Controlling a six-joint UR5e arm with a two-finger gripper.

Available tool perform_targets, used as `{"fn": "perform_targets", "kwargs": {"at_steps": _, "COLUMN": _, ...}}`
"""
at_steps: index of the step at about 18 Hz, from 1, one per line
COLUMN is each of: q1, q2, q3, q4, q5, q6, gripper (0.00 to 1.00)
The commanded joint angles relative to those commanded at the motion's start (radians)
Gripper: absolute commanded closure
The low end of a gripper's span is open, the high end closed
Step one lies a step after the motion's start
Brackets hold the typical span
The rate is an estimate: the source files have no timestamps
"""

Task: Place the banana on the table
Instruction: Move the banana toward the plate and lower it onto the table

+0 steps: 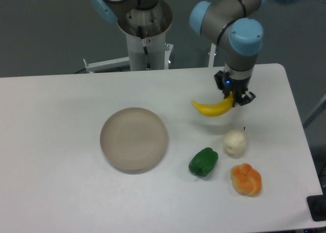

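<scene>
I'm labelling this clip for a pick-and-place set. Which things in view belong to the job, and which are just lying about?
Part of the job:
- banana, held by one end in the gripper
- table, where it goes

Lying about:
- plate
- green pepper
- pale round fruit
- orange fruit

A single fixed camera looks down at a slant from the front edge of the table (61, 156), opposite the arm's base (145, 36), which stands at the far side. It sits moderately close, taking in most of the tabletop. The jaws hang right of centre, farther from the lens than the plate (133, 139).
</scene>
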Motion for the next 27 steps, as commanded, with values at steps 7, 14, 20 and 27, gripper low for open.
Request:
{"fn": "perform_targets", "kwargs": {"at_steps": 7, "q1": -0.002, "q2": -0.026, "q3": -0.072, "q4": 0.060, "q5": -0.003, "q6": -0.037, "gripper": 0.67}}
{"fn": "perform_targets", "kwargs": {"at_steps": 14, "q1": -0.002, "q2": -0.052, "q3": -0.068, "q4": 0.083, "q5": 0.001, "q6": -0.013, "gripper": 0.67}}
{"fn": "perform_targets", "kwargs": {"at_steps": 20, "q1": -0.003, "q2": -0.061, "q3": -0.063, "q4": 0.087, "q5": 0.006, "q6": -0.007, "gripper": 0.67}}
{"fn": "perform_targets", "kwargs": {"at_steps": 27, "q1": -0.003, "q2": -0.074, "q3": -0.061, "q4": 0.089, "q5": 0.009, "q6": 0.009, "gripper": 0.67}}
